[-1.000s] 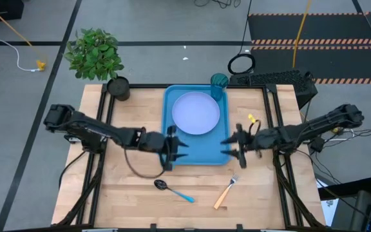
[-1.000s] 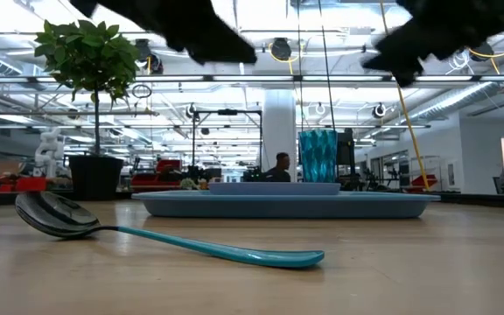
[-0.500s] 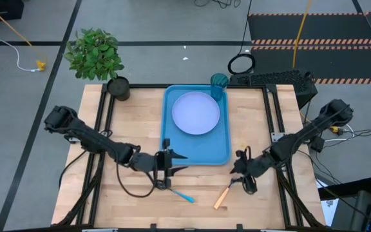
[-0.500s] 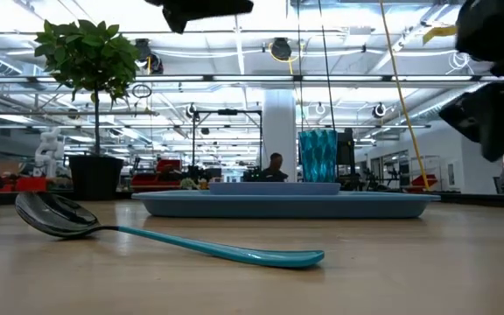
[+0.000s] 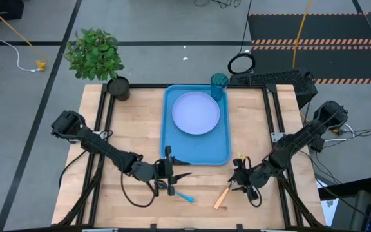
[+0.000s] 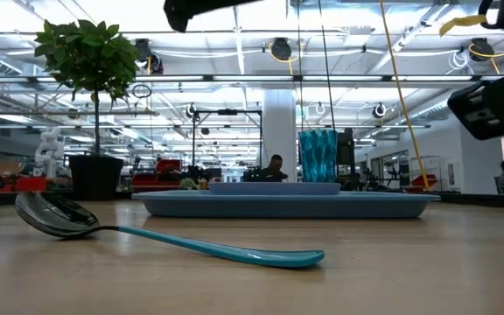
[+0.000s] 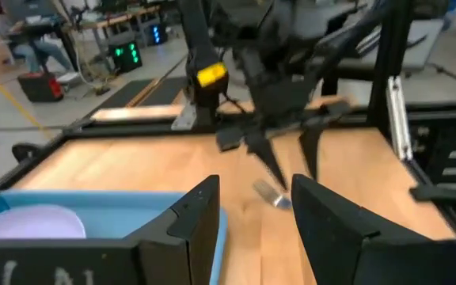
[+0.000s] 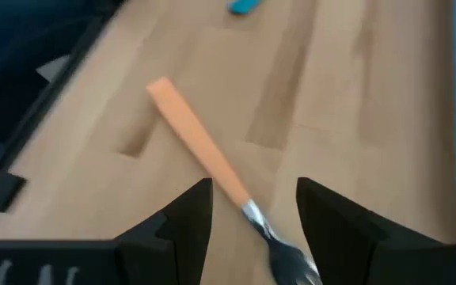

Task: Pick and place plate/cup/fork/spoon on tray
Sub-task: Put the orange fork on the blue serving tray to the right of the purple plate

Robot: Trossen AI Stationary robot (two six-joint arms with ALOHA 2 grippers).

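My right gripper (image 8: 248,207) has its jaws spread, and the fork (image 8: 212,170) runs up between them, silver tines nearest the fingers and the orange handle angling away across the wood; nothing is pinched. From above, that gripper (image 5: 239,179) hangs over the tine end of the fork (image 5: 224,194) on the bare table, just off the tray's near right corner. I judge the clean way in is to come straight down and close across the neck, where handle meets metal, since a pinch at the tines could tip the handle up. My left gripper (image 7: 253,207) is parted too, empty, with the tray's rim and the edge of the plate (image 7: 30,222) beside it. Overhead it (image 5: 168,179) sits above the spoon's bowl, only the light-blue handle of the spoon (image 5: 185,196) showing past it. At table height the spoon (image 6: 169,238) lies flat, dark bowl on the wood, so I'd take the thin handle rather than the rounded bowl. On the tray (image 5: 221,154) the lavender plate (image 5: 196,113) lies in the far half and the teal cup (image 5: 219,86) stands at the far right corner, leaving the near strip bare for both utensils.
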